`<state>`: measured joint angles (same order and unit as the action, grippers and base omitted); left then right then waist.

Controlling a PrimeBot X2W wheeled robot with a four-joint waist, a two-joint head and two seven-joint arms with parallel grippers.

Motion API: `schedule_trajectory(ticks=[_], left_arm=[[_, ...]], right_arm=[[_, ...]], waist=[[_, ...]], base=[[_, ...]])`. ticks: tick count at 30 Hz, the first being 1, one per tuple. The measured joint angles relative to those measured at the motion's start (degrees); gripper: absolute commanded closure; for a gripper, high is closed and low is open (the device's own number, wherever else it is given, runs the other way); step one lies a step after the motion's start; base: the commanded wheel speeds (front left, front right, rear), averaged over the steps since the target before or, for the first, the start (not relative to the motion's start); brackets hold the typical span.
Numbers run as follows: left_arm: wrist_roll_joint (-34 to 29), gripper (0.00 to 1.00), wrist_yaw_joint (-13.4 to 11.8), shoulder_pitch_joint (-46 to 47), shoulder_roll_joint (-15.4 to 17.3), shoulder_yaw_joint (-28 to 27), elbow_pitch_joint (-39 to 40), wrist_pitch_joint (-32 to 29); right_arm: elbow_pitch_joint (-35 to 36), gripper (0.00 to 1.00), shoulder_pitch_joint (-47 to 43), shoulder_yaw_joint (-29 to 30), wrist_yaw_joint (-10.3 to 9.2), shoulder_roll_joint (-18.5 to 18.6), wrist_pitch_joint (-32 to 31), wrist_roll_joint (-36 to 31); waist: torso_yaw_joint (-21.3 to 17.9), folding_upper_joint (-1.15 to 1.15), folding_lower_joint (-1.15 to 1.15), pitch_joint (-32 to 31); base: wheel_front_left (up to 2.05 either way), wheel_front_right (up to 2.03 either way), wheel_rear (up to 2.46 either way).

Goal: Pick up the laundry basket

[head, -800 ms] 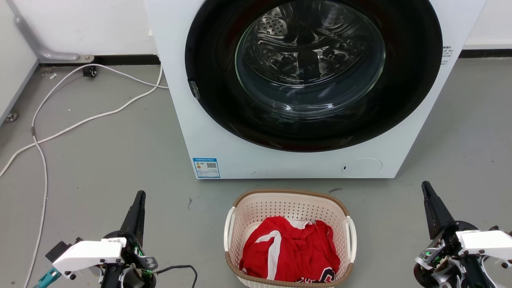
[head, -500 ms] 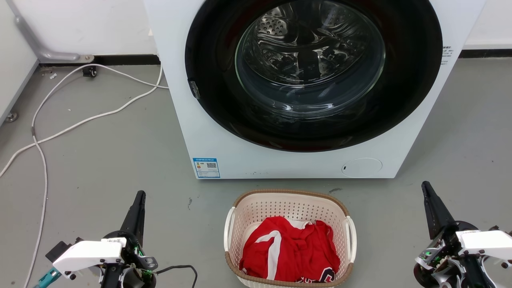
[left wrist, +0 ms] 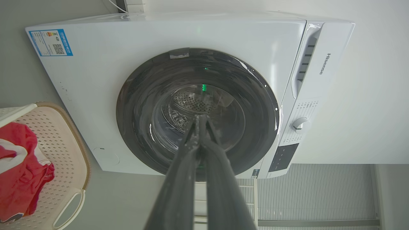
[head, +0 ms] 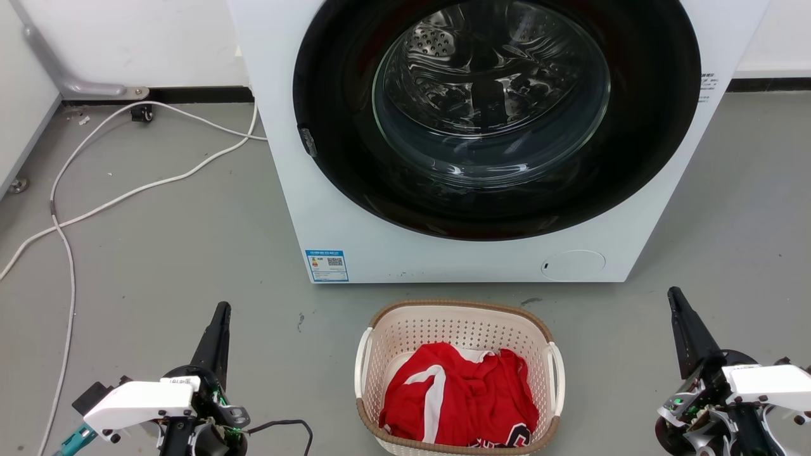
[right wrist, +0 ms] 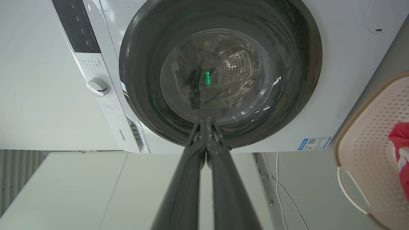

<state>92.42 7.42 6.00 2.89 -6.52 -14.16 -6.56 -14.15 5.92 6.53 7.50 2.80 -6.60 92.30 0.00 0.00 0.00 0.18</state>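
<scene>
Flooring, smooth and grey, is seen across the head view. On it the laundry basket is set low in the middle. It is a cream-white perforated plastic tub, rounded-rectangular, with a brown woven-look rim and white loop handles on both sides. It stands just in front of the white front-loading washing machine, apart from it. A crumpled red garment with white stripes is held inside.

The left gripper is placed at the lower left and the right gripper at the lower right. The basket lies between them, well apart from both, and no handle is touched. From the head each gripper is shown as a single dark spike, so the gap between its fingers cannot be judged there.

That detail is supplied by the wrist views. The left gripper is seen with its two long dark fingers pressed together at the tips, nothing held. The right gripper is seen the same way. Both are pointed at the machine's round glass door.

One end of the basket with a single loop handle is caught at the edge of the left wrist view, and the other end in the right wrist view. The machine's upper control panel is added by these views, with a round white knob. White cables trailing over the floor beside the machine are laid out at length in the head view. A short stretch is caught in the right wrist view.
</scene>
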Motion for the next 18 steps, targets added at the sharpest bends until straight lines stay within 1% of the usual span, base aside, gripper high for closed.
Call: schedule_trajectory(ticks=[6, 7, 11, 14, 18], left_arm=[[0.0, 1.0, 0.0, 0.0, 0.0, 0.0, 0.0, 0.0], [0.0, 0.0, 0.0, -0.1, 0.0, 0.0, -0.2, 0.0], [0.0, 0.0, -0.1, -1.8, -0.2, 0.2, -1.7, 0.3], [-0.3, 0.0, -0.1, -2.0, -0.3, 0.3, -1.1, 1.1], [-3.1, 0.0, -0.1, -2.0, -0.3, 0.2, -0.3, 2.3]], right_arm=[[0.0, 1.0, 0.0, 0.0, 0.0, 0.0, 0.0, 0.0], [-0.2, 0.0, -0.1, 0.0, 0.0, 0.0, 0.0, 0.0], [-1.8, 0.0, -1.9, -0.1, -0.02, -0.2, 0.3, -0.1], [-1.8, 0.0, -2.0, -0.1, -0.02, -0.2, 1.1, -0.7], [-1.1, 0.0, -2.0, 0.1, -0.02, -0.2, 2.2, -3.6]], waist=[[0.0, 0.0, 0.0, 0.0], [0.0, 0.0, 0.0, 0.0], [0.0, 0.0, 0.0, 0.0], [0.0, 0.0, 0.0, 0.0], [0.0, 0.0, 0.0, 0.1]], base=[[0.0, 0.0, 0.0], [0.0, 0.0, 0.0], [0.0, 0.0, 0.0], [0.0, 0.0, 0.0], [0.0, 0.0, 0.0]])
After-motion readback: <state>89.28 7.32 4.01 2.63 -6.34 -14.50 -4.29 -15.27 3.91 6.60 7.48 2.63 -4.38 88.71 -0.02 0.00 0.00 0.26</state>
